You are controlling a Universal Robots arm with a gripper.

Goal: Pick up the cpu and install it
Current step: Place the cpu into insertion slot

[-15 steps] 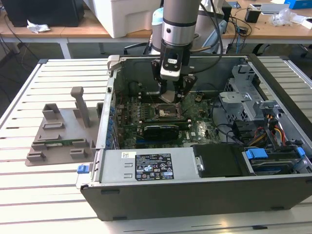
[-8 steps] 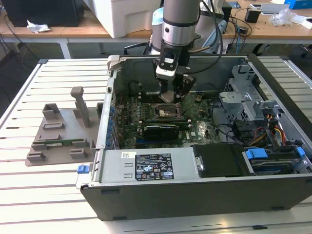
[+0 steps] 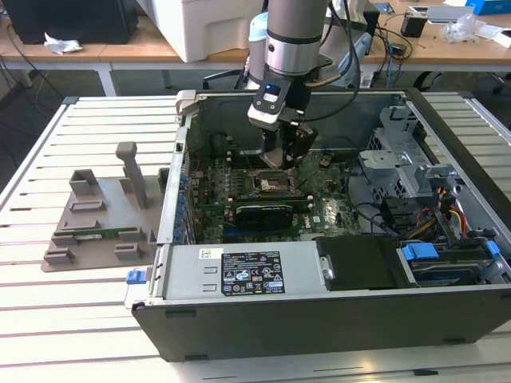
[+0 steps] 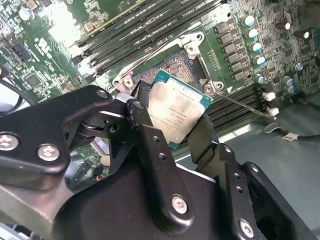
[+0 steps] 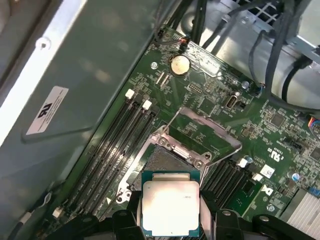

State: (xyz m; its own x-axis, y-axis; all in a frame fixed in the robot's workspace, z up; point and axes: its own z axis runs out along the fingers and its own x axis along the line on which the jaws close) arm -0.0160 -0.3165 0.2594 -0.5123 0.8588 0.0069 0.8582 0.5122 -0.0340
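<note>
Cpu [image 5: 171,207] clamped in gripper [image 5: 170,216] over open socket [image 5: 166,161]

Black fingers [image 4: 145,125] press on two opposite edges of the cpu [image 4: 177,112], parted by just the chip's width. Its silver-grey metal top faces both wrist cameras, with a thin green rim showing around it. In the second wrist view the gripper [image 4: 172,127] holds it tilted a little against the board.

Just beyond the chip lies the socket [image 4: 175,67], uncovered, with its dark pin field in sight. The cpu hangs over the socket's nearer edge; I cannot tell whether it touches. The socket's metal frame [image 5: 202,132] stands swung up and back on the far side. Rows of memory slots [image 5: 112,150] run beside the socket, and a round coin battery [image 5: 179,64] sits farther along the green motherboard [image 5: 250,115].

In the exterior view the arm reaches down into the open computer case [image 3: 319,327], with the gripper [image 3: 286,153] low over the middle of the motherboard [image 3: 327,211]. A black expansion card [image 3: 263,212] lies just in front of the socket area, and a silver power supply [image 3: 239,275] runs along the case's near wall. Drive bays with blue tabs [image 3: 419,252] fill the case's corner at the exterior view's right.

The case rests on a slatted white table [image 3: 48,319]. A grey moulded fixture [image 3: 100,215] sits on it at the exterior view's left, well apart from the gripper. Wooden desks [image 3: 144,52] stand behind.
</note>
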